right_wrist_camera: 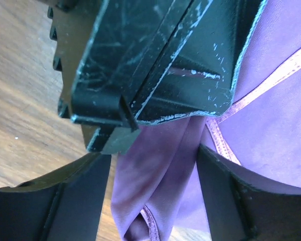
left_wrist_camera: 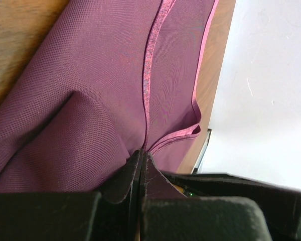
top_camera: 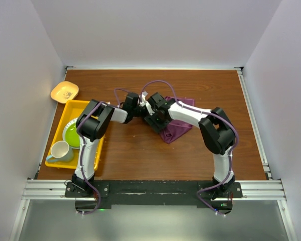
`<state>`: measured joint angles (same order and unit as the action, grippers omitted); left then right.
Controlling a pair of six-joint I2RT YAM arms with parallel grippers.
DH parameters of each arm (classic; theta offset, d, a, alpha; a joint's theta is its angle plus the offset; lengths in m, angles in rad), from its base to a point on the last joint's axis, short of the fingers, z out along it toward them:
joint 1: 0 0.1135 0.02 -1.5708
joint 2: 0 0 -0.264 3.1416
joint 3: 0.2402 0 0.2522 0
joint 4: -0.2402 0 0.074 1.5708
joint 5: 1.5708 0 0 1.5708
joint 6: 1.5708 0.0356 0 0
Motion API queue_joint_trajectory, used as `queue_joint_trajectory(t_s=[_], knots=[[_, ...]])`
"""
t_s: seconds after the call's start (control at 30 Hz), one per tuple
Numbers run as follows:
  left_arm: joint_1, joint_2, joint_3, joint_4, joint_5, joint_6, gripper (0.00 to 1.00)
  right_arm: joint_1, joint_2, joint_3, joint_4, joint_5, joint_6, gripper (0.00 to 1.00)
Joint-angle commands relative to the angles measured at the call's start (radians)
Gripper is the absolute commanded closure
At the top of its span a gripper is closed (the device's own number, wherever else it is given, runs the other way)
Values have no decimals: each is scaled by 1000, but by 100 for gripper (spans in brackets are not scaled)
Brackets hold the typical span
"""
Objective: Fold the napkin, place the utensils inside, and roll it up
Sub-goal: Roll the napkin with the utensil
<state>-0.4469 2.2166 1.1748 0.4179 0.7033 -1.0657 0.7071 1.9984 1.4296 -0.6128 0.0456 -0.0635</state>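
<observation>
A brown wood-grain counter (top_camera: 140, 155) fills the middle of the space. Plain white walls close it in on three sides: the back wall (top_camera: 155, 30) along its far edge, a left wall (top_camera: 20, 75) and a right wall (top_camera: 286, 75) at its sides. A silver metal rail (top_camera: 253, 120) runs along the counter's right edge, and a wider metal rail (top_camera: 45, 190) crosses its near edge, carrying a black plate (top_camera: 150, 188). Nearer than that lies a dull grey surface (top_camera: 150, 226). The light is soft and even, with only faint shadows on the counter.
</observation>
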Motion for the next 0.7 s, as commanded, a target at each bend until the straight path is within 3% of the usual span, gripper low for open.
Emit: queue_joint_trajectory(t_s=[0.0,0.03,0.07,0.17,0.3,0.43,0.53,0.67], knots=[[17,100,-38,-209,-88,13,100,6,14,-34,44,30,20,39],[17,100,-37,-211,-85,15,100,5,16,-46,50,19,34,42],[17,101,-37,-212,-84,18,100,-3,23,-54,56,14,42,54],[23,100,-26,-232,-73,41,100,-35,46,-77,61,-70,92,75],[37,86,11,-281,-51,117,100,-90,79,-121,87,-254,137,92],[71,37,78,-370,-50,193,97,-139,97,-173,146,-446,186,99],[100,-18,173,-463,-71,237,78,-173,114,-205,191,-555,206,100],[135,-116,210,-498,-102,234,65,-198,145,-215,220,-648,205,100]])
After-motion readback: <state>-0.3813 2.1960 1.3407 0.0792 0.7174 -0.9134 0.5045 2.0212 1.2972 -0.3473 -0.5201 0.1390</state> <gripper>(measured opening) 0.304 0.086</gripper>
